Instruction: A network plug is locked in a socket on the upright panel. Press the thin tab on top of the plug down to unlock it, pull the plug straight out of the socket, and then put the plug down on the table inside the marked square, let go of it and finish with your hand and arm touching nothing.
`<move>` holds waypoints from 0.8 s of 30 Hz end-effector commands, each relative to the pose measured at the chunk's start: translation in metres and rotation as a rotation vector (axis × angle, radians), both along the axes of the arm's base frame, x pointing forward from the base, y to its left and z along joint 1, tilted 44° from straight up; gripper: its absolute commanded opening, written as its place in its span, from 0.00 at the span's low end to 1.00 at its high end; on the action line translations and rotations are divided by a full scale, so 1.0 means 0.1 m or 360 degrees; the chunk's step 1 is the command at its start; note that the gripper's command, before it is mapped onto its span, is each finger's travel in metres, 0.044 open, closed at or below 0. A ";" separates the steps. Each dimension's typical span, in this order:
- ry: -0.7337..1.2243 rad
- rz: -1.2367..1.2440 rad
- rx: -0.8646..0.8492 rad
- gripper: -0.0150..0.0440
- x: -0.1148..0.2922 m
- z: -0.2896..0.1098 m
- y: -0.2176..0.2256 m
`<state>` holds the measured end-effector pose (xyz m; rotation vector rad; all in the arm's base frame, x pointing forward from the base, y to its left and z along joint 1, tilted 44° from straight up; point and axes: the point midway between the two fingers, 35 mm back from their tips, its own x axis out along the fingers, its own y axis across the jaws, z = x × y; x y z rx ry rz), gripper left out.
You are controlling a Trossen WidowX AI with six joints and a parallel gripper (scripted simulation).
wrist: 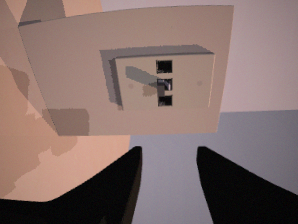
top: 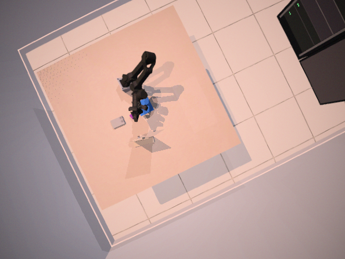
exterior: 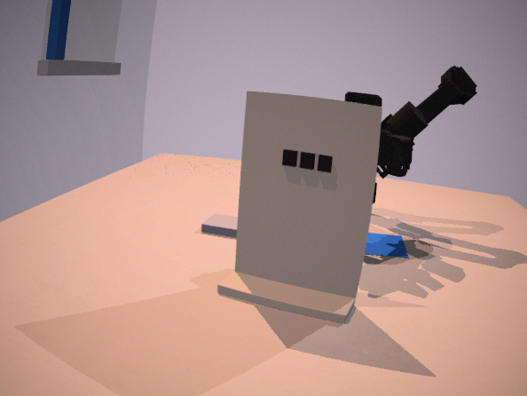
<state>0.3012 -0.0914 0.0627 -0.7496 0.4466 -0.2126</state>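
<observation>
The upright panel stands on the table; the exterior camera sees its back. In the wrist view its raised socket plate has three dark openings in a row. The small grey plug sits in the middle opening; its tab is too small to make out. My gripper is partly open with nothing between its fingertips. It is in front of the panel, apart from the plug. The marked blue square lies on the table, partly under my arm in the top view.
A magenta block lies beside the blue square, partly hidden by my gripper. A low grey box lies farther left. The panel has a wide foot. A dark cabinet stands on the floor beyond the table.
</observation>
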 end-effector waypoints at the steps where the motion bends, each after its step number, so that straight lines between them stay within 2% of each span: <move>1: 0.0033 -0.0008 -0.0046 0.52 -0.06 -0.06 -0.02; 16: 0.0029 -0.0008 -0.0047 0.52 0.50 -0.13 -0.13; 24: 0.0028 -0.0008 -0.0047 0.52 0.59 -0.15 -0.14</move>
